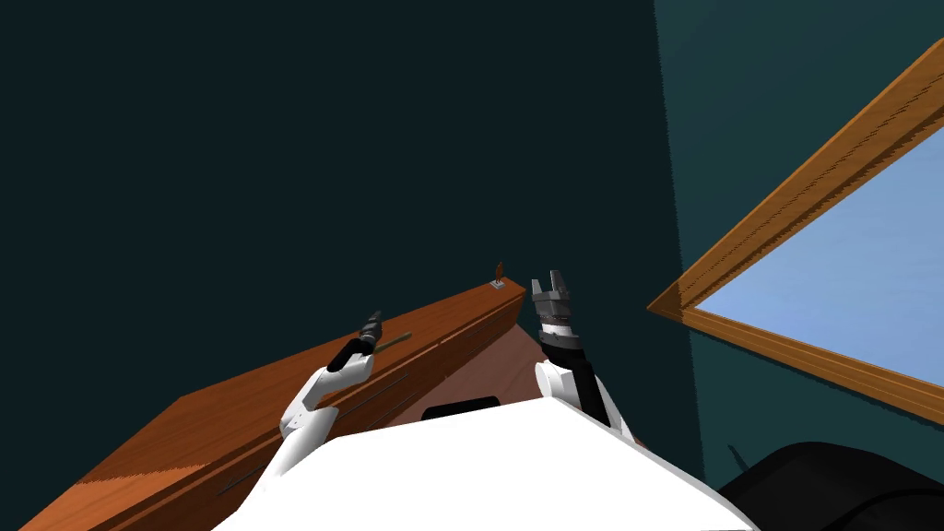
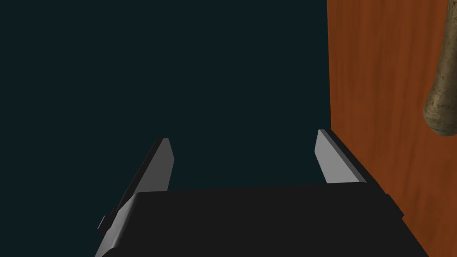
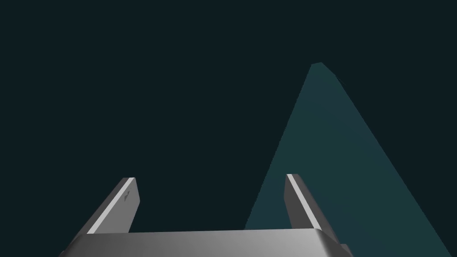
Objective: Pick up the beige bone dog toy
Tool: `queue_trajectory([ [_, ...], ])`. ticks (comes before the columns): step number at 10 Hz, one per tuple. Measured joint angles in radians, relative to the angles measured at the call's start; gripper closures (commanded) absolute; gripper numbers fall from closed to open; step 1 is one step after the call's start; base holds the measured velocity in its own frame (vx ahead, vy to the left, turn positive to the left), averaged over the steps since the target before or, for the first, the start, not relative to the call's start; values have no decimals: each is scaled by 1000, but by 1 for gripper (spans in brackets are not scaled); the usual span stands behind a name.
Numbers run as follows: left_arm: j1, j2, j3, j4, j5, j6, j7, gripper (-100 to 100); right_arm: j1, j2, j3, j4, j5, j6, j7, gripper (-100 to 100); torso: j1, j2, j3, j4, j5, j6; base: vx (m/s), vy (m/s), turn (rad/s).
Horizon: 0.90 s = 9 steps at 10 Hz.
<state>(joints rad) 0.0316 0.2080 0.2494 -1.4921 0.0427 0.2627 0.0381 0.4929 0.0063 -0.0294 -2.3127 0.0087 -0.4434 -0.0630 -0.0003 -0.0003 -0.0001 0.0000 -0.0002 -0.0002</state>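
Beige, mottled bone dog toy (image 2: pixel 439 100): one rounded knob end seen, the rest cut off. It lies on the reddish-brown wooden furniture top (image 2: pixel 379 111), just beside the left gripper (image 2: pixel 243 143) and outside its spread, empty fingers. Right gripper (image 3: pixel 209 178) near the top's far corner, fingers likewise apart, holding nothing. Small brown item (image 1: pixel 499 273) there, too small to identify. Wood-framed window (image 1: pixel 793 203) off right.

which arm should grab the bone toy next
Left. The left gripper is open at the wooden top with the bone toy just beside it. The right gripper, also open, is off the top's far end, farther from the toy.
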Motion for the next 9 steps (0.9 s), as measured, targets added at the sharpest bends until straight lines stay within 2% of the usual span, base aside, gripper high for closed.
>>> queue_trajectory([
  [1, -8, 16, 3, 27, 8, 14, 7, -100, 0, 0, 0, 0, 0, 0, 0, 0, 1, 0, 0, 0, 0, -1, 7, -7, -103],
  [9, -95, 45, 63, 257, -9, 107, 50, -100, 0, 0, 0, 0, 0, 0, 0, 0, 1, -1, 0, 0, 0, -1, 14, 1, -77],
])
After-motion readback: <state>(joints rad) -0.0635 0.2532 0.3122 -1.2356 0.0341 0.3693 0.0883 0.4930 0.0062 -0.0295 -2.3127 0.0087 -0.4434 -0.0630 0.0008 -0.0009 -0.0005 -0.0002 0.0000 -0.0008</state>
